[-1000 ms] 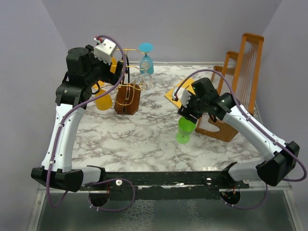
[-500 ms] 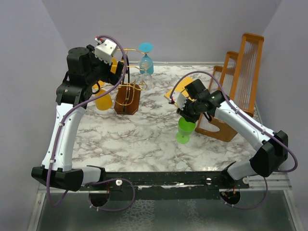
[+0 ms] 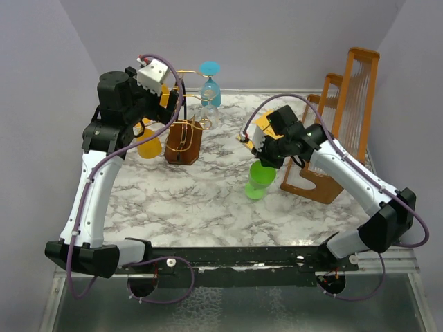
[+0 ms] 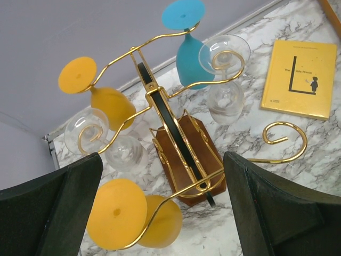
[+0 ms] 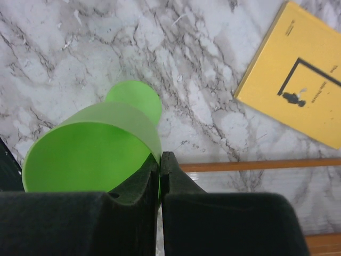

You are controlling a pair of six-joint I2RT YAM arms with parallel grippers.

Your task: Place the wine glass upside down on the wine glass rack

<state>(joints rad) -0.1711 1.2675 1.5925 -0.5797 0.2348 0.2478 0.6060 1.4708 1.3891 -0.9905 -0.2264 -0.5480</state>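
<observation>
Right end effector (image 3: 267,161): closed narrow on the rim of the green wine glass (image 3: 259,181). In the right wrist view the two fingers (image 5: 176,184) pinch the bowl wall between them, one inside and one outside. The green wine glass (image 5: 93,154) hangs tilted, its open mouth facing the wrist camera and its round foot beyond, towards the marble desk (image 3: 194,200). Whether the foot touches the desk I cannot tell.

Location of the glass: right of the desk's centre, near the base of the orange-brown wooden frames (image 3: 346,104) and well apart from the wine glass rack (image 3: 183,142). It is not on the rack.

Left end effector (image 3: 163,97): spread wide and gripping nothing, raised beside the rack's top at the far left of the desk. From its wrist view the left end effector (image 4: 162,157) frames the wine glass rack (image 4: 184,154) between its fingers.

Rack condition: the gold wire arms carry a blue glass (image 4: 189,48), two clear glasses (image 4: 226,80) and two orange glasses (image 4: 106,96), all inverted. One spiral arm (image 4: 285,138) on the right side carries nothing.

A yellow book (image 4: 301,80) lies flat on the desk between the rack and the wooden frames.
</observation>
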